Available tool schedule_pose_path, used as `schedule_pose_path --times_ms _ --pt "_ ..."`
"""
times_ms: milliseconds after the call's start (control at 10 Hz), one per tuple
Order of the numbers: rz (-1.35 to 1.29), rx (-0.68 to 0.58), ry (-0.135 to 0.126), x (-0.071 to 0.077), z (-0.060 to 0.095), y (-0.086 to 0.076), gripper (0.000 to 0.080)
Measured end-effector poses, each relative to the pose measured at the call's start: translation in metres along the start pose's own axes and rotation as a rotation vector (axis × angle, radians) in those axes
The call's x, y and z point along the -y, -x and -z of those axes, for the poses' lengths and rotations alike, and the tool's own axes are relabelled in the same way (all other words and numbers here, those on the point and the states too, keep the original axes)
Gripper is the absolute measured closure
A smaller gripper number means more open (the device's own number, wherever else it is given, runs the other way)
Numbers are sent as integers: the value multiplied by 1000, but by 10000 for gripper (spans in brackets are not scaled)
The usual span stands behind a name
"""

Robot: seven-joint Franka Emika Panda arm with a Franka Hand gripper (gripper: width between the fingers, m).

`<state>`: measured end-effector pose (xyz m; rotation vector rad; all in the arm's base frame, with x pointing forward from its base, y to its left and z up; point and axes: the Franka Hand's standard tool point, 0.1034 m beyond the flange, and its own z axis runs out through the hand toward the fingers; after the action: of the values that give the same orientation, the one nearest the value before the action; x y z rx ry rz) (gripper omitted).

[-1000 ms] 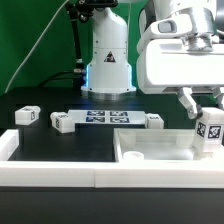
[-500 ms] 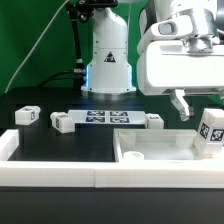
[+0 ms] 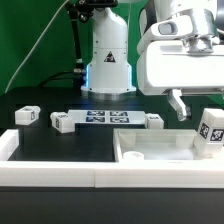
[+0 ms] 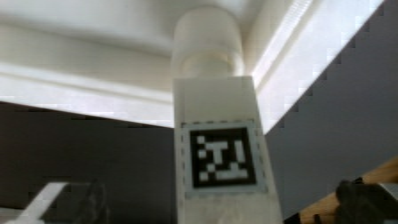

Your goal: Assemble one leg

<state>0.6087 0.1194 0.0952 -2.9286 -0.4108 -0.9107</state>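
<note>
A leg (image 3: 211, 129), a short white square post with a black-and-white tag, stands slightly tilted at the right end of the white tray-like tabletop (image 3: 150, 152). My gripper (image 3: 203, 110) hangs over it, open. One finger (image 3: 178, 106) stands apart from the leg on the exterior view's left. The other finger is cut off by the frame edge. In the wrist view the leg (image 4: 221, 120) runs between the fingertips (image 4: 50, 205) with a gap on each side. Its rounded end points at the tabletop (image 4: 107, 50).
Three more legs lie on the black table: one at the left (image 3: 27, 115), one (image 3: 63, 122) and one (image 3: 153, 121) at either end of the marker board (image 3: 105, 118). White border rails (image 3: 60, 170) run along the front. The robot base (image 3: 108, 60) stands behind.
The visible finger has moved away from the leg toward the exterior view's left, so the jaws have opened. The leg has tipped a little and stays by the tabletop.
</note>
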Motion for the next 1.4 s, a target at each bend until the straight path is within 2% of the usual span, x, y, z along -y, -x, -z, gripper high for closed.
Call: schedule_pose_path --times_ms 200,500,600,800,1000,1200,1400 --pt "0 18 -4 -2 11 -11 150" --pt "1 38 -9 0 9 -8 150" --pt "0 148 -34 3 5 0 150" --pt "-6 309 -63 -3 0 -8 150" --pt "-10 493 -104 -3 3 -5 150" --pt "-16 620 -134 0 2 -5 150" --pt "-18 644 -141 1 2 -5 150"
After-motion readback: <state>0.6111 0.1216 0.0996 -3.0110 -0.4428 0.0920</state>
